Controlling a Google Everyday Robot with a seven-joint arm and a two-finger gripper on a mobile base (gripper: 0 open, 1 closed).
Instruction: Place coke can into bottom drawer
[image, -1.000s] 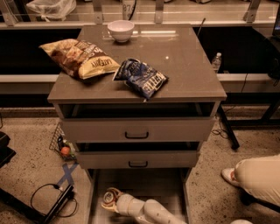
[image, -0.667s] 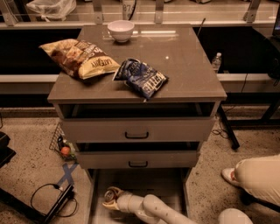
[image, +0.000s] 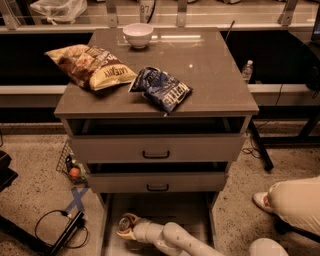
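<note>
The bottom drawer (image: 197, 210) is pulled out at floor level below the cabinet, showing a pale floor and low side walls. My gripper (image: 127, 225) reaches into its front left part from the lower right, on a white arm (image: 170, 236). The fingers are opening round the coke can (image: 123, 223), a small can seen from above with a silver top and a bit of red side. The can sits low over the drawer floor at the left wall. I cannot tell whether it touches the floor.
Two upper drawers (image: 156, 148) with black handles stand slightly open above. On the cabinet top lie a yellow chip bag (image: 92, 67), a blue chip bag (image: 162, 89) and a white bowl (image: 138, 34). A cable and clutter (image: 70, 167) lie on the floor to the left, and a person's leg (image: 295, 202) to the right.
The gripper with the can has barely shifted in the drawer. The arm's elbow has swung to the right, and a white part of the robot has come into view at the bottom right.
</note>
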